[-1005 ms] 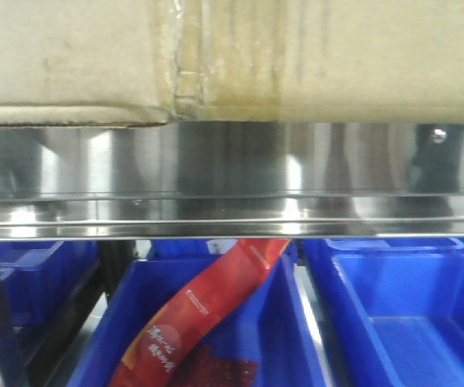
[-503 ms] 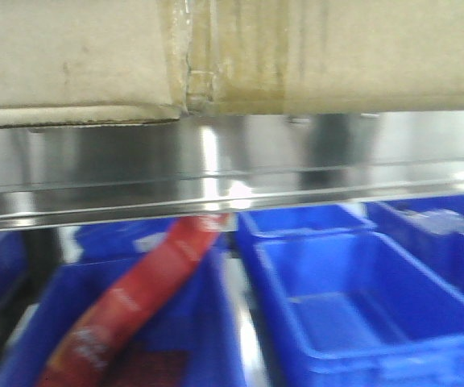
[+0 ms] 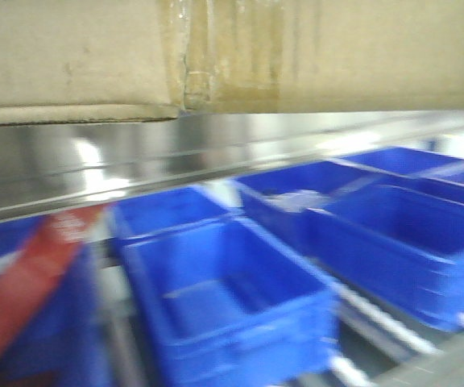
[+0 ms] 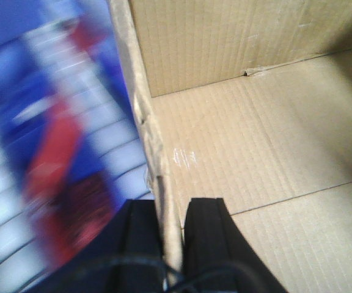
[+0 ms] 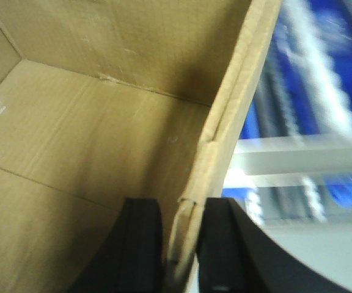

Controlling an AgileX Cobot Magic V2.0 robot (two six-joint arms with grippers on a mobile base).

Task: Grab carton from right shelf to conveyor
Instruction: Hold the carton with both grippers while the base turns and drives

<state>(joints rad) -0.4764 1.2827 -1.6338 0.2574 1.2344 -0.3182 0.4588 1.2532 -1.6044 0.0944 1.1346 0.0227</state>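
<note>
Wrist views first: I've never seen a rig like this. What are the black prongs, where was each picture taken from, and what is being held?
This is a two-armed robot on a mobile base. The front view looks out from its body. The brown carton fills the top, the shelf's shiny steel rail runs below it, and blue bins and a red packet sit lower down. The other two pictures come from cameras on the wrists, looking into the open carton. The black prongs are each arm's tool. The left tool pinches one carton wall and the right tool another, each with one finger inside and one outside.
</note>
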